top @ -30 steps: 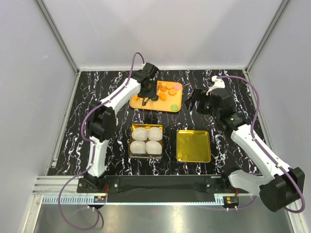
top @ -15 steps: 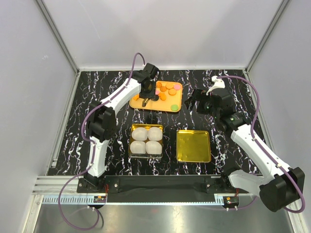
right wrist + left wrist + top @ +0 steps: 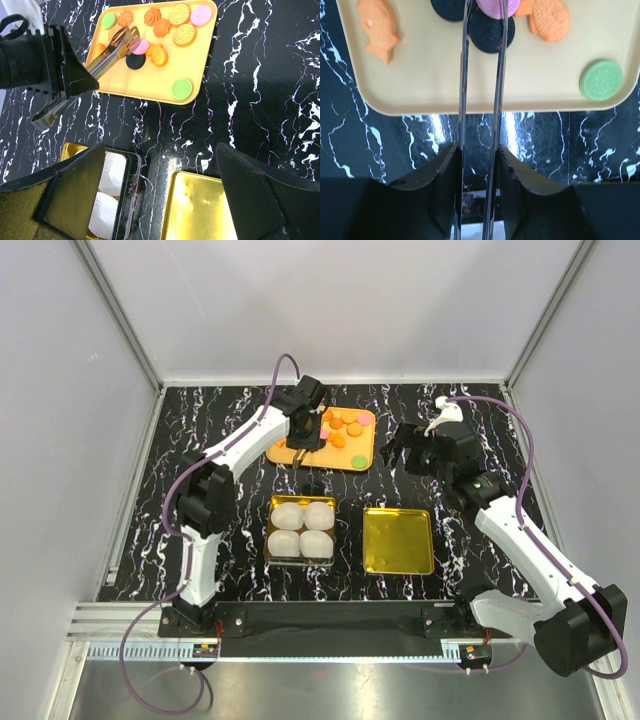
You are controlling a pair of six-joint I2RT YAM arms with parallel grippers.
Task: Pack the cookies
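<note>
The cookies (image 3: 345, 425) lie on an orange tray (image 3: 288, 452) at the back of the table. My left gripper (image 3: 303, 432) is shut on metal tongs (image 3: 463, 100). The tong tips are apart over a pink cookie (image 3: 492, 7), which overlaps a black cookie (image 3: 487, 32). The pink one is not lifted. A green cookie (image 3: 601, 80) lies near the tray's corner, and fish-shaped orange ones (image 3: 380, 27) lie beside the tongs. My right gripper (image 3: 405, 455) is open and empty, right of the tray. The right wrist view shows the tongs (image 3: 105, 55) over the pink cookie (image 3: 141, 46).
A gold tin (image 3: 272, 502) holding white paper cups (image 3: 303, 530) stands in front of the tray. A gold lid (image 3: 398, 540) lies to its right. Grey walls close in the marbled black table on three sides.
My left gripper and the tongs have shifted slightly toward the front of the tray. The right arm has not moved.
</note>
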